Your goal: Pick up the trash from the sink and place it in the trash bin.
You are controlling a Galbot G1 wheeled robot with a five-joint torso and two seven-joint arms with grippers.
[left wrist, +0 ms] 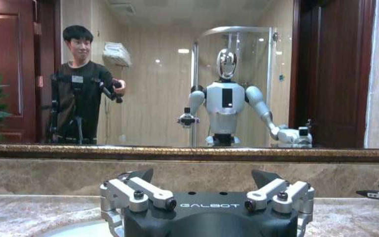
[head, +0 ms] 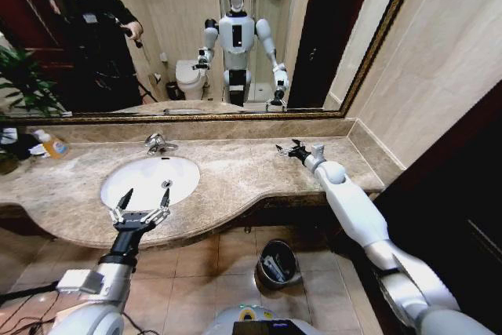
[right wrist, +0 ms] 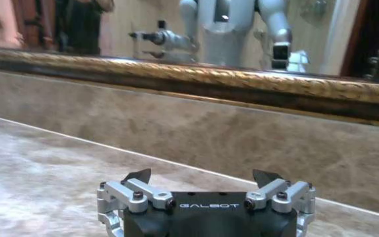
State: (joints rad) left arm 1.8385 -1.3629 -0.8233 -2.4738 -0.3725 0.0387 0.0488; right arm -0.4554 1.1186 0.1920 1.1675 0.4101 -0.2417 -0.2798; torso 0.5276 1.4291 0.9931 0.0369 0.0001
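Note:
The sink (head: 137, 186) is a white oval basin with a chrome faucet (head: 157, 143), set in a beige marble countertop (head: 235, 174). The trash is out of view; the bowl looks bare apart from a small metal drain piece (head: 166, 184). My left gripper (head: 141, 208) hovers open over the basin's front rim, nothing between its fingers; it faces the mirror in the left wrist view (left wrist: 202, 178). My right gripper (head: 290, 149) moves low over the counter's right part, open and empty (right wrist: 202, 177). The trash bin (head: 277, 264), black with a silver rim, stands on the floor below the counter; something pale lies inside.
An orange-liquid soap bottle (head: 53, 145) stands at the counter's far left beside a green plant (head: 20, 84). A large gold-framed mirror (head: 235, 37) runs along the back wall. A tiled wall closes off the counter's right end (head: 439, 76). Tiled floor surrounds the bin.

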